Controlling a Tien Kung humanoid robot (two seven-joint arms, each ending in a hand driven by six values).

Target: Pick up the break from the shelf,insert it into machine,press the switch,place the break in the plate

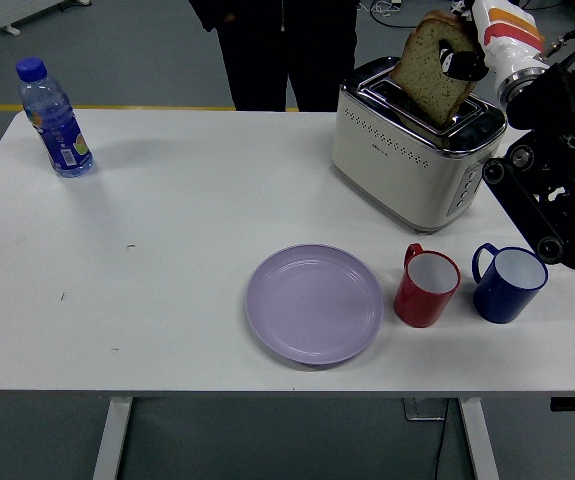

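The right hand (462, 62) is reaching in from the upper right corner, and its dark fingers (454, 64) are closing on a slice of brown bread (429, 68), gripping it near the top edge. The slice is hanging tilted directly below and to the left of the hand, and its lower edge is touching or just entering a slot on top of the cream and chrome toaster (417, 150); it is not clear how deep it is sitting inside. The toaster is standing under the hand, and its front panel with the buttons (470, 184) is facing down and right, close to the black forearm (552, 190) that is running along the right side of the picture. Well below the hand, near the front of the white table (167, 250), a red mug (427, 285) and a blue mug (508, 283) are standing side by side, both upright and apart from each other. To the left of the red mug, the lilac plate (314, 302) is lying with nothing on it. Far to the left of the hand, at the far corner of the table, a blue water bottle (55, 120) is standing upright. A person in dark clothes (277, 50) is standing behind the table, to the left of the hand.
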